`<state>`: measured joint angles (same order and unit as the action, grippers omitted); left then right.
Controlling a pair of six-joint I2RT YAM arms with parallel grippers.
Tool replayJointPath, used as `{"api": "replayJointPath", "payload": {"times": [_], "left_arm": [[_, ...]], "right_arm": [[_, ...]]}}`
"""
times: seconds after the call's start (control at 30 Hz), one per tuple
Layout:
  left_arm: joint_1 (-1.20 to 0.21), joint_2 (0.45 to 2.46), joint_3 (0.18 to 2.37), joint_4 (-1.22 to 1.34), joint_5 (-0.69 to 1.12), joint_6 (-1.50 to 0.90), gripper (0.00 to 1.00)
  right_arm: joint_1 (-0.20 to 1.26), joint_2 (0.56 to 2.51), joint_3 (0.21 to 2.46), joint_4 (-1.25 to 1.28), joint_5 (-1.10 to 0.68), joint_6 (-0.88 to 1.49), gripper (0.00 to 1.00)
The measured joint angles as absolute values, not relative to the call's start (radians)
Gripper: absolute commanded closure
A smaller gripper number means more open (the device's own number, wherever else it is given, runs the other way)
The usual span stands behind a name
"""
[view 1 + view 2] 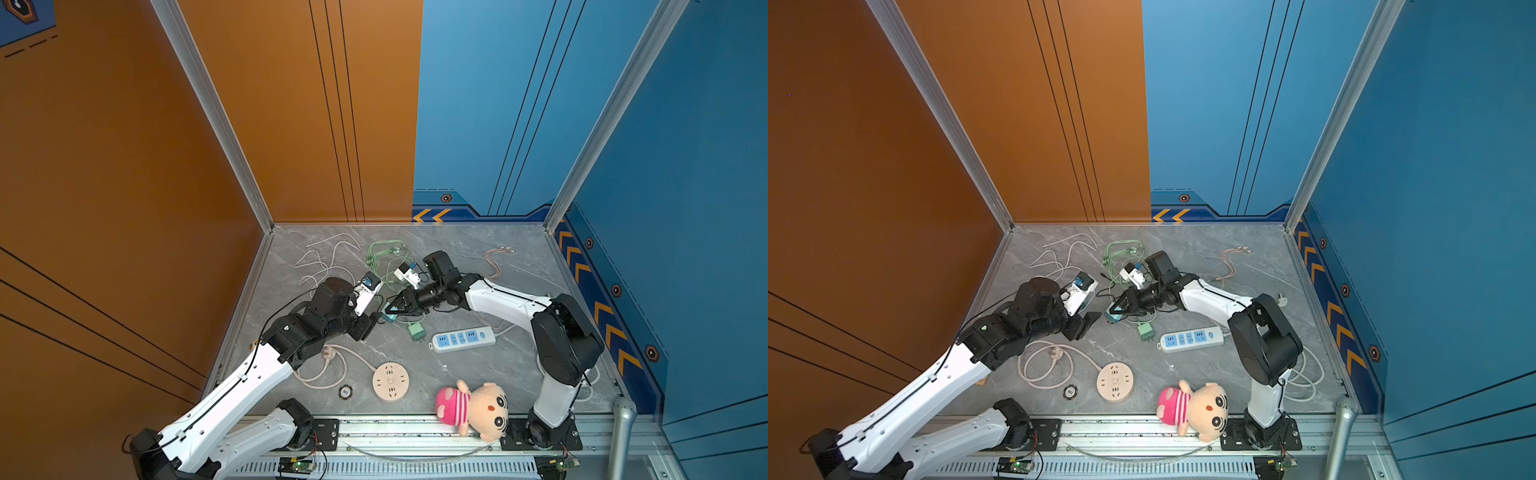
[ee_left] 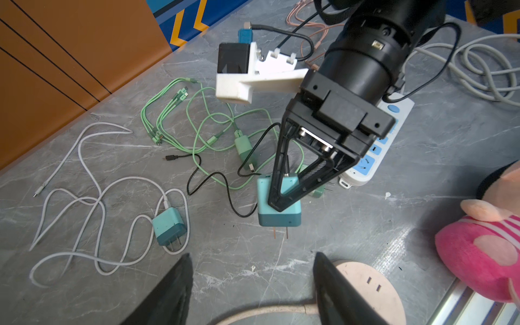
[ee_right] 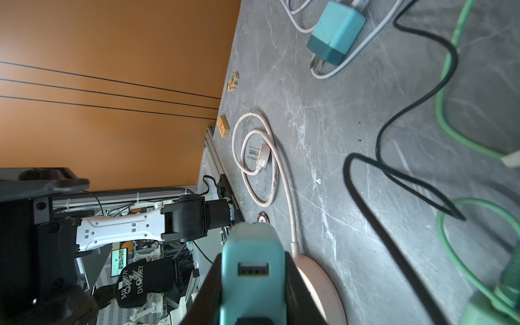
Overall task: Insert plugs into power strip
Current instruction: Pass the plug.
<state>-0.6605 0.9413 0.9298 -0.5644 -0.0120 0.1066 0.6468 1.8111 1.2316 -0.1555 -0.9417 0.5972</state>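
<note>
My right gripper (image 1: 388, 309) is shut on a teal-blue plug (image 2: 281, 218), which fills the gap between its jaws in the right wrist view (image 3: 253, 253). The plug's two prongs point toward the front of the table, and my left gripper (image 2: 251, 259) stands open and empty a short way off. A black cable trails from the held plug. The white power strip (image 1: 463, 338) with blue sockets lies to the right of both grippers. A second teal-blue plug (image 2: 168, 226) lies on the table with a white cable. A mint green plug (image 1: 417, 331) rests between the grippers and the strip.
A round beige socket hub (image 1: 390, 382) with a coiled cord sits near the front, beside a small round chip (image 1: 345, 391). A pink plush doll (image 1: 473, 409) lies on the front rail and a microphone (image 1: 623, 415) stands at front right. Green, white and pink cables sprawl at the back.
</note>
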Motion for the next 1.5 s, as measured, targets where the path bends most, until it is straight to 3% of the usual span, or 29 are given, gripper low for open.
{"api": "replayJointPath", "payload": {"times": [0.33, 1.23, 1.5], "left_arm": [[-0.747, 0.963, 0.818, -0.445, 0.025, 0.083, 0.31], [-0.681, 1.005, 0.765, -0.296, 0.091, 0.077, 0.33], [-0.669, 1.005, 0.715, -0.252, 0.106, 0.055, 0.43]], "right_arm": [[0.662, 1.731, 1.232, -0.184, -0.937, 0.579, 1.00], [0.692, 1.696, 1.232, -0.202, -0.942, 0.580, 1.00], [0.692, 1.688, 1.232, -0.202, -0.944, 0.580, 1.00]]}}
